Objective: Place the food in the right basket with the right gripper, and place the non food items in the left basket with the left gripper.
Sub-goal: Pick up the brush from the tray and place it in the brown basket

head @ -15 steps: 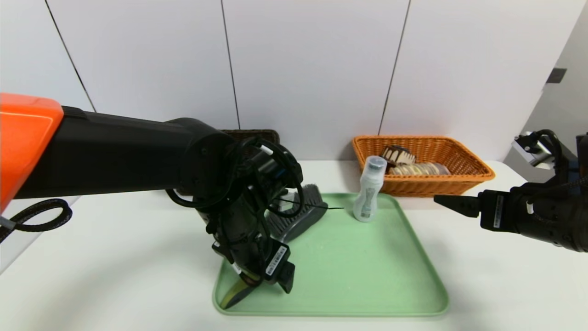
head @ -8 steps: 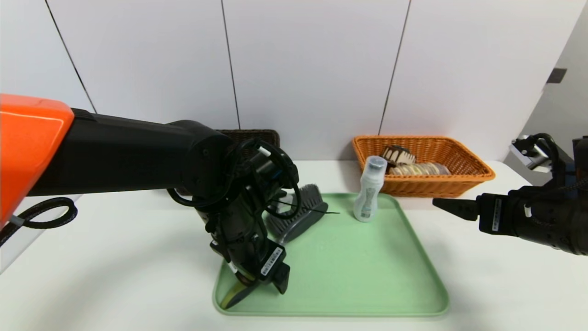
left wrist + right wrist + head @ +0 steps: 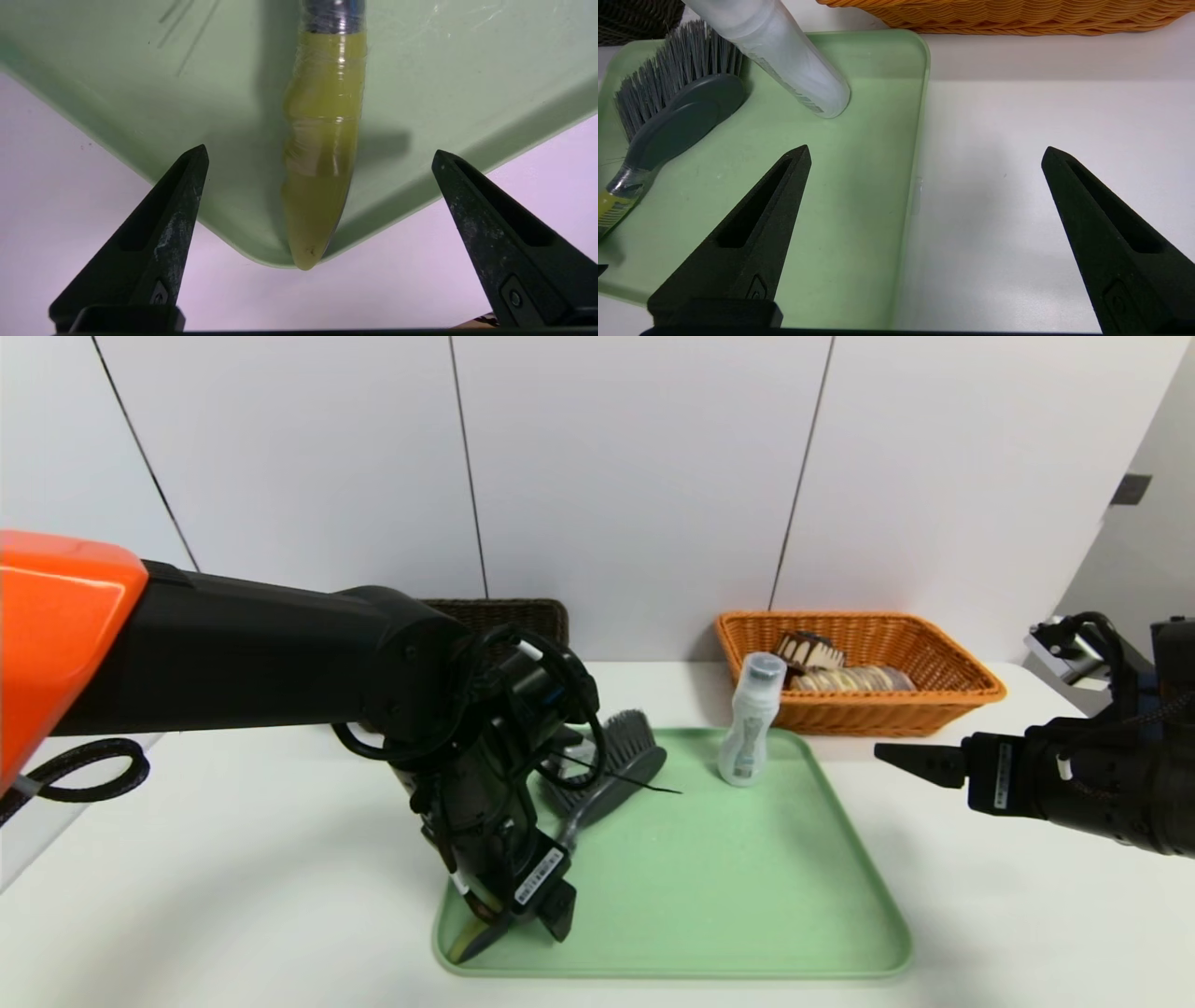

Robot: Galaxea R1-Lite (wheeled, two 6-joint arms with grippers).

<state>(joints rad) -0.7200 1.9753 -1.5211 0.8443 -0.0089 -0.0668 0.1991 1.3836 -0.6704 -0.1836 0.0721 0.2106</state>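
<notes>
**Ana:** Jaws on the left gripper (image 3: 317, 154) stand spread as wide as they go, 1 on each side of the brush's yellow-green handle, touching nothing and holding nothing. I judge that is the setup for a pinch across the handle, its narrowest part.

**Ben:** Where does the brush (image 3: 602, 770) lie?

**Ana:** On the green tray (image 3: 747, 896), bristles toward the back, handle tip over the near left corner rim. The left gripper points steeply down at that corner.

**Ben:** And the right gripper (image 3: 901, 761)?

**Ana:** Parked just off the tray's right edge, above the table, aimed forward. Its jaws are equally wide and empty. The food looks done: the cake wedge (image 3: 808, 651) and the braided loaf (image 3: 854, 679) sit in the orange basket (image 3: 962, 677).

**Ben:** What remains?

**Ana:** The brush and the white bottle (image 3: 750, 719), which stands upright at the tray's back. The dark basket (image 3: 513, 611) is mostly hidden behind the left arm, so I cannot tell what it contains, and I see no spoon.

**Ben:** Do the views differ?

**Ana:** The head view hides the handle under the gripper; the left wrist view shows it centred between the jaws. The right wrist view shows the bristles and the bottle's base.
</notes>
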